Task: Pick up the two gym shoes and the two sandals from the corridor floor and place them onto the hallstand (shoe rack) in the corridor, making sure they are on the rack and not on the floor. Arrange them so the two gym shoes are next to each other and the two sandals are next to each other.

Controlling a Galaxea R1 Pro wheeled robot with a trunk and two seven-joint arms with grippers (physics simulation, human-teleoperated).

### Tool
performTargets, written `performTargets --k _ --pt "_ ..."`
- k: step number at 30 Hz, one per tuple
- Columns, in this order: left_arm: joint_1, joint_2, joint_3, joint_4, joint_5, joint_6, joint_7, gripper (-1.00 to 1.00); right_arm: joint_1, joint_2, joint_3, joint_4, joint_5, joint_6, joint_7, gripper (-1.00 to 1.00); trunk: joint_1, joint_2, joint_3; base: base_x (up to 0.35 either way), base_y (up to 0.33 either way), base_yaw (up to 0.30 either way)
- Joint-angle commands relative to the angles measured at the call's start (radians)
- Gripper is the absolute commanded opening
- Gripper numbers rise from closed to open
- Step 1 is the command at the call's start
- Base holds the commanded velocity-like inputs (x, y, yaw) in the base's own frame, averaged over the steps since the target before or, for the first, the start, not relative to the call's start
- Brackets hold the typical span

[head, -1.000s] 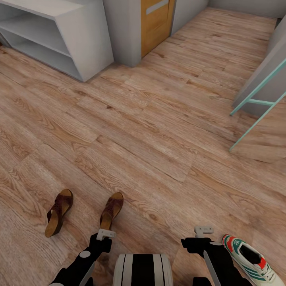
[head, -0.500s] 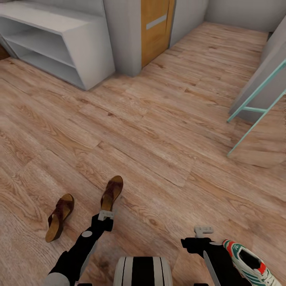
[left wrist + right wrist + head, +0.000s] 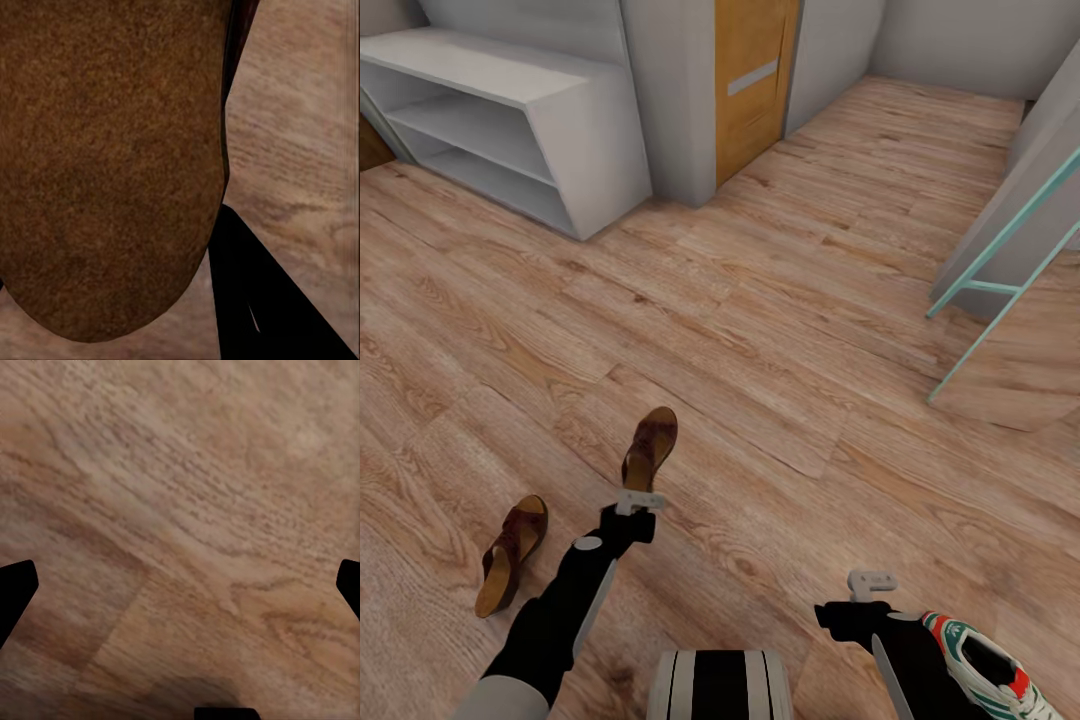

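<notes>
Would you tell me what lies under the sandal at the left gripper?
Wooden floor shows around the sandal held by the left gripper; whatever lies beneath its sole is covered.

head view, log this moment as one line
left tool: shut on sandal heel | right tool: open over floor | second sandal, gym shoe: on floor

Arms were glossy black with grey upper sleeve and round grey joint cap; left gripper point(image 3: 640, 500) and right gripper point(image 3: 872, 582) had black fingers; trunk top white with black stripes.
</notes>
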Motion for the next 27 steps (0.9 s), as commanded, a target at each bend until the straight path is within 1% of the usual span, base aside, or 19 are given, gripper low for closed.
performTargets --k 1,7,27 --pt "0.001 -0.005 0.001 -0.003 -0.012 0.006 -0.006 -1.00 0.000 0.001 -0.001 -0.001 0.001 0.004 0.001 1.00 0.000 0.000 -0.001 0.000 0.000 0.000" --pt "0.002 -0.009 0.001 -0.004 -0.012 0.006 -0.006 -1.00 0.000 0.001 -0.001 -0.004 0.001 0.004 -0.001 1.00 -0.003 0.001 0.029 0.000 0.000 0.000" --pt "0.001 -0.010 0.005 -0.007 -0.012 0.009 -0.006 -1.00 0.000 0.001 0.000 -0.005 0.001 0.003 -0.001 1.00 -0.012 0.006 0.138 0.000 0.000 0.000"
